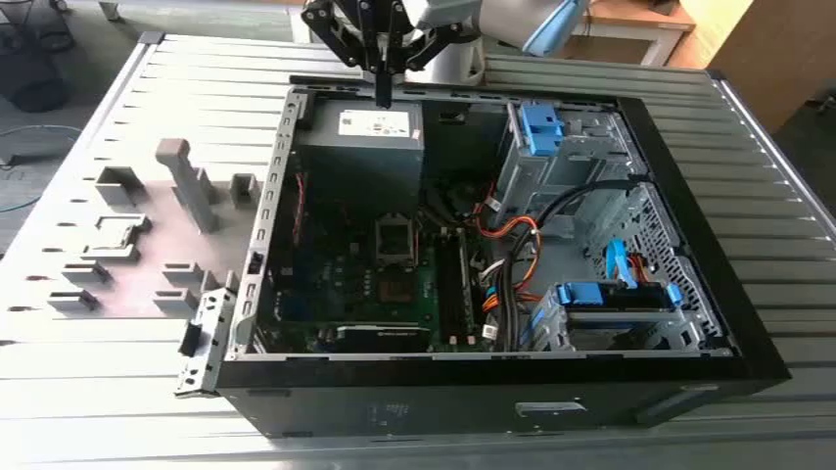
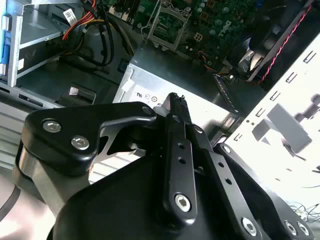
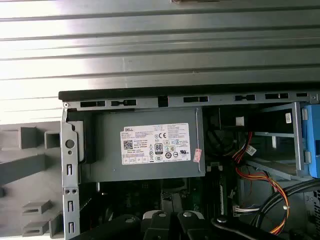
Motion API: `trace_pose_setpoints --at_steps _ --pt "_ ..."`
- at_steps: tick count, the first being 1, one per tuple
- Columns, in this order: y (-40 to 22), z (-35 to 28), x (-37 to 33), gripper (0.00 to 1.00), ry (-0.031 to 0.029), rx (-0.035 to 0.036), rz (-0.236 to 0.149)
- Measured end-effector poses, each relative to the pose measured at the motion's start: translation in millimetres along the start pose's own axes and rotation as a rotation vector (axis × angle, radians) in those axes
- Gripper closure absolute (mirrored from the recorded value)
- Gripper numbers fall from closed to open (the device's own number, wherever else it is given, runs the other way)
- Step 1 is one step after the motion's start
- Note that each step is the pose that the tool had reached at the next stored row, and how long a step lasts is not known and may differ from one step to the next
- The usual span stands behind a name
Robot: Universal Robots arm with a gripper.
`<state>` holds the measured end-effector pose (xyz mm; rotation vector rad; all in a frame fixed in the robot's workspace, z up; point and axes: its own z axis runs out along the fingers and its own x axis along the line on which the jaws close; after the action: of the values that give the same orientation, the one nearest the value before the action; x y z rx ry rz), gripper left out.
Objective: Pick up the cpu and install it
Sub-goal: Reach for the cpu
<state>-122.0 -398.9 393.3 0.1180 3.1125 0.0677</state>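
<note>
In the exterior view my gripper [image 1: 383, 96] hangs at the back of the open computer case [image 1: 679, 294], over the grey power supply [image 1: 366, 137]. Its two dark fingers are pressed together, and the second wrist view shows nothing between the closed tips of the gripper [image 2: 175, 99]. A small flat grey square that looks like the cpu [image 1: 116, 231] lies in a square holder on the grey board at the exterior view's left, well away from the gripper. The dark socket frame [image 1: 395, 235] sits in the middle of the green motherboard [image 1: 347, 284], below and in front of the gripper.
The grey holder board [image 1: 59, 211] carries several raised blocks and a tall post [image 1: 190, 181]. Inside the case are orange and black cables [image 1: 516, 235], blue drive brackets [image 1: 538, 122] and a metal drive cage [image 1: 608, 323]. The case stands on a ribbed metal table [image 1: 196, 69].
</note>
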Motion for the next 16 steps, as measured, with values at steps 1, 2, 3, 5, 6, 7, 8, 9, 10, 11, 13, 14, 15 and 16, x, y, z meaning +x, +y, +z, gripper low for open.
trace_pose_setpoints --at_steps 1,2,3,5,6,7,8,9,10,11,13,14,15,16 --pt "0.0 0.0 0.0 0.89 0.0001 0.0001 0.000" --pt "0.0 0.0 0.0 0.89 0.0000 0.0000 0.000" --pt "0.0 0.0 0.0 0.89 0.0000 0.0001 0.000" --pt "0.0 0.0 0.0 0.89 0.0000 0.0000 0.000" --pt "0.0 0.0 0.0 0.89 0.0001 0.0001 0.000" --pt "0.0 0.0 0.0 0.89 0.0000 0.0000 0.000" --pt "0.0 0.0 0.0 0.89 0.0000 0.0000 0.000" --pt "0.0 0.0 0.0 0.89 0.0000 0.0000 0.000" --pt "0.0 0.0 0.1 0.89 0.0000 0.0000 0.000" --pt "0.0 -0.1 0.5 0.89 0.0001 0.0001 0.000" --pt "-0.1 0.0 1.8 0.89 0.0000 0.0000 0.000" --pt "-0.2 -0.1 2.7 0.89 0.0000 0.0000 0.000" --pt "-0.3 -0.2 3.8 0.89 0.0000 0.0001 0.000" --pt "-0.4 -0.2 5.2 0.89 0.0001 0.0001 0.000"
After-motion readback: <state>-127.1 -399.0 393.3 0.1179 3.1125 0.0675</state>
